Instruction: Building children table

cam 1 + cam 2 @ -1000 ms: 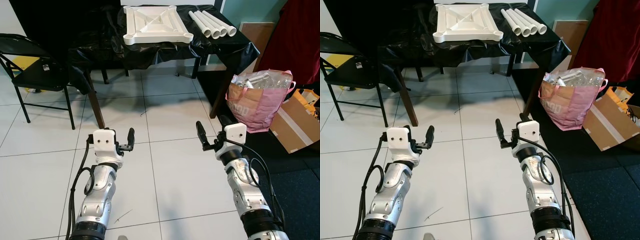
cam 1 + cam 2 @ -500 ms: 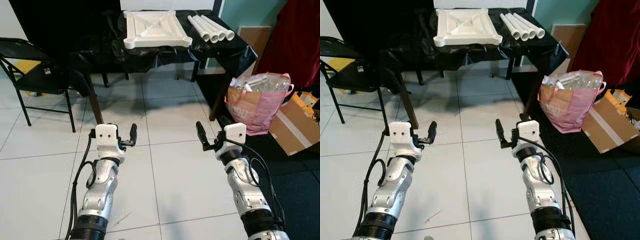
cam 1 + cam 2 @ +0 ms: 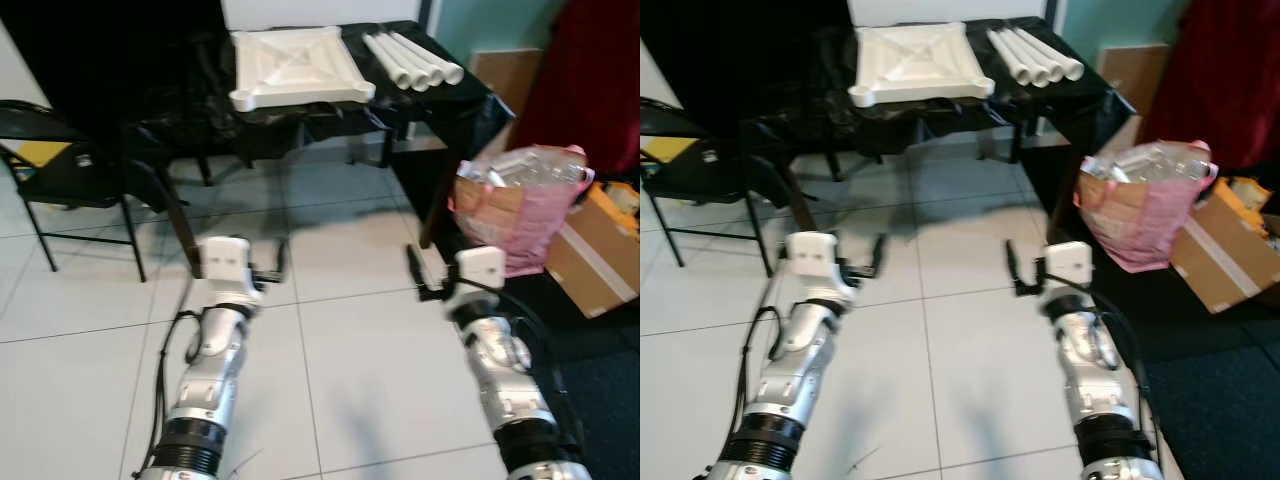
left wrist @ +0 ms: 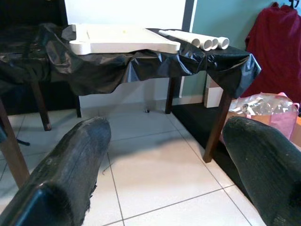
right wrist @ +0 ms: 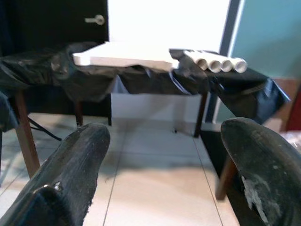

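Your left gripper [image 4: 164, 155] and right gripper [image 5: 162, 160] both spread wide, holding nothing, white tabletop [image 3: 295, 66] and four leg tubes [image 3: 412, 58] well ahead on black-draped table [image 3: 470, 95]

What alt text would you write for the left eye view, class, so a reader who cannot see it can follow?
Two silver robot arms reach forward over a white tiled floor, the left hand and right hand both empty. Ahead, a black-draped table holds an upturned white tabletop beside four white leg tubes. A black folding chair stands left, a pink bag right.
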Controlling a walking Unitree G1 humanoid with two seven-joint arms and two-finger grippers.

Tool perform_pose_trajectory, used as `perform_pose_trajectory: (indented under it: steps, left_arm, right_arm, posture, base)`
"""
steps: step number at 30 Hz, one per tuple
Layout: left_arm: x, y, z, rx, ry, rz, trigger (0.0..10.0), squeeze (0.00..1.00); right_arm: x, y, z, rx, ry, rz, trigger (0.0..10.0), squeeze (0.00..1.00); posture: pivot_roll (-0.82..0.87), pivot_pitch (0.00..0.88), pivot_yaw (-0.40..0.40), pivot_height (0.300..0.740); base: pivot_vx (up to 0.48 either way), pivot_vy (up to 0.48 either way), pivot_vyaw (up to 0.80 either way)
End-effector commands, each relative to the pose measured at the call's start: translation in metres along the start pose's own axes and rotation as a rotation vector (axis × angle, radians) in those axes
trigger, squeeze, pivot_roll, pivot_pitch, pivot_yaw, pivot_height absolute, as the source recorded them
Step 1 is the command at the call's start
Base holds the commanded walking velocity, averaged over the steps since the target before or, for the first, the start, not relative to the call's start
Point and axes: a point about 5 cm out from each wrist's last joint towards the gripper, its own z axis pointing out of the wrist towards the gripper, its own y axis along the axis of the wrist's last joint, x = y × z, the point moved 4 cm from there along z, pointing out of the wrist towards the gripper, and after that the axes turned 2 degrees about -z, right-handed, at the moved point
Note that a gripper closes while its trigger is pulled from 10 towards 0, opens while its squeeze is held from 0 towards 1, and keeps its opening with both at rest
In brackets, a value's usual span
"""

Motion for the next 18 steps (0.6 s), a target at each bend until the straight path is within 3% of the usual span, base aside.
perform_pose_trajectory:
  steps: [1,18]
  left_arm:
    - [0.0096,-0.0070,-0.0037,0.030,0.026,-0.002,10.0,0.00]
    - [0.0091,-0.0079,-0.0033,0.030,0.024,-0.004,10.0,0.00]
  right_arm:
    - [0.0108,0.0008,0.0028,-0.003,0.031,0.014,10.0,0.00]
    - [0.0115,-0.0003,0.0028,0.003,0.047,0.010,10.0,0.00]
  posture:
    - [-0.01,0.027,-0.015,0.740]
    - [-0.01,0.013,-0.025,0.740]
  base:
    - [0.319,0.000,0.00]
    - [0.320,0.000,0.00]
